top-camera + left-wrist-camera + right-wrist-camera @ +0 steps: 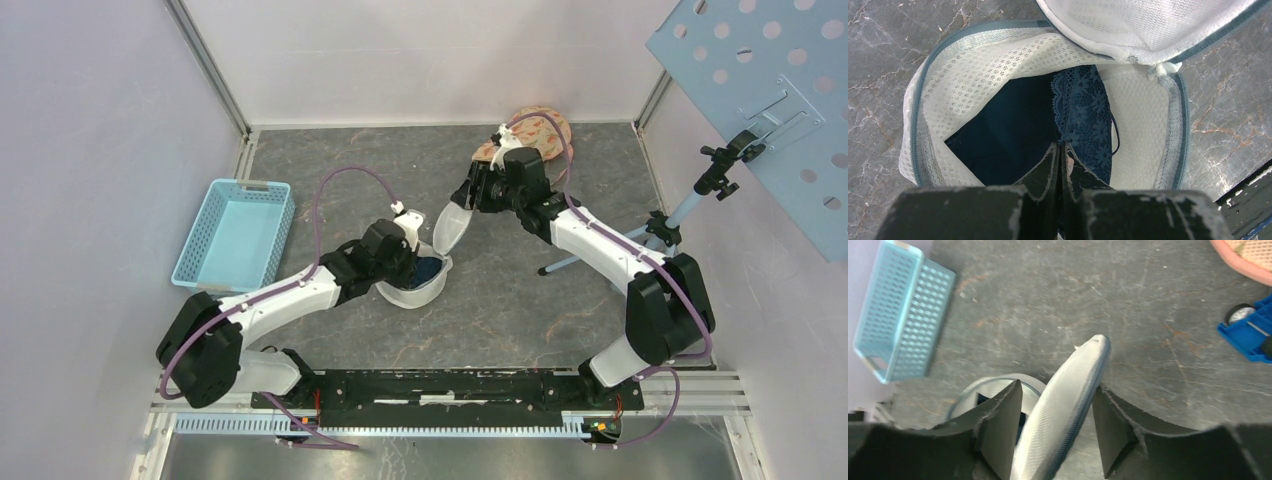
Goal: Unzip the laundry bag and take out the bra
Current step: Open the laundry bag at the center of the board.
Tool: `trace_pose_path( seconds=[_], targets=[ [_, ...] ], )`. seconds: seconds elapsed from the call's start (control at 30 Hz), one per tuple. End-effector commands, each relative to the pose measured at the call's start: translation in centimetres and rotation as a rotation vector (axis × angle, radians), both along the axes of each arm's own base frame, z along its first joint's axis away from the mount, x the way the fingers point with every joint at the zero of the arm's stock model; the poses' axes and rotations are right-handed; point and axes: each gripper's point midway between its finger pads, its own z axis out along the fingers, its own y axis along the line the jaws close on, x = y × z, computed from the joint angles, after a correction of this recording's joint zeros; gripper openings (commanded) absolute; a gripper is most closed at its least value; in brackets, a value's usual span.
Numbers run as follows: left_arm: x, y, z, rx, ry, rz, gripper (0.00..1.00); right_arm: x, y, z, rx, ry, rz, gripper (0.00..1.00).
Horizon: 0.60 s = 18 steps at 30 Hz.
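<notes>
A round white mesh laundry bag [410, 295] sits open on the grey marbled table [520, 310], just in front of the two arms. Its zip is undone, and the lid flap [450, 228] stands raised above the bag's far-right rim.

The right gripper [463, 207] is open around this flap. In the right wrist view its jaws are partly apart, with the curved flap [1068, 405] loose between them.

The dark blue lace bra [1085, 115] lies inside the bag, against the right inner wall.

The left gripper [1060, 146] reaches down into the opening. Its jaws are pressed almost together, tips at the bra's scalloped edge. Whether any fabric is pinched cannot be made out.

A light blue plastic basket [235, 232] sits well to the left.
</notes>
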Motion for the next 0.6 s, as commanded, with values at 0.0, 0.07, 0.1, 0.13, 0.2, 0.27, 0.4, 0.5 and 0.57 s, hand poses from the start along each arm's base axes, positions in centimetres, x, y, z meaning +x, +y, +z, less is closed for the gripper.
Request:
trace_pose_path(
  seconds=[0.0, 0.07, 0.1, 0.13, 0.2, 0.27, 0.4, 0.5, 0.57],
  targets=[
    [0.4, 0.2, 1.2, -0.045, -0.041, 0.006, 0.04, -0.3, -1.8, -0.7, -0.157, -0.084, 0.044, 0.70],
    [0.3, 0.4, 1.1, -0.022, -0.063, -0.035, 0.02, -0.5, -2.4, -1.3, -0.227, -0.096, 0.080, 0.86],
    [0.1, 0.6, 1.0, -0.011, -0.069, -0.054, 0.02, -0.8, -2.8, -1.6, -0.264, -0.093, 0.094, 0.93],
    [-0.1, 0.8, 0.8, 0.001, -0.078, -0.071, 0.02, -0.9, -3.3, -2.0, -0.307, -0.097, 0.115, 0.98],
    [-0.3, 1.2, 0.5, 0.013, -0.078, -0.078, 0.02, -1.4, -3.7, -2.6, -0.357, -0.103, 0.181, 0.98],
    [-0.8, 0.7, 0.9, -0.006, -0.079, -0.125, 0.02, -2.2, -3.4, -2.9, -0.363, -0.116, 0.266, 0.98],
    [-0.7, 0.9, 1.2, 0.030, -0.106, -0.168, 0.02, -3.6, -1.8, -2.2, -0.319, -0.169, 0.420, 0.98],
    [-0.8, 1.1, 2.0, 0.053, -0.149, -0.220, 0.02, -3.4, -1.8, -2.1, -0.356, -0.205, 0.468, 0.98],
    [-1.0, 1.2, 2.6, 0.062, -0.185, -0.268, 0.02, -3.3, -1.8, -2.2, -0.382, -0.223, 0.502, 0.98]
  ],
)
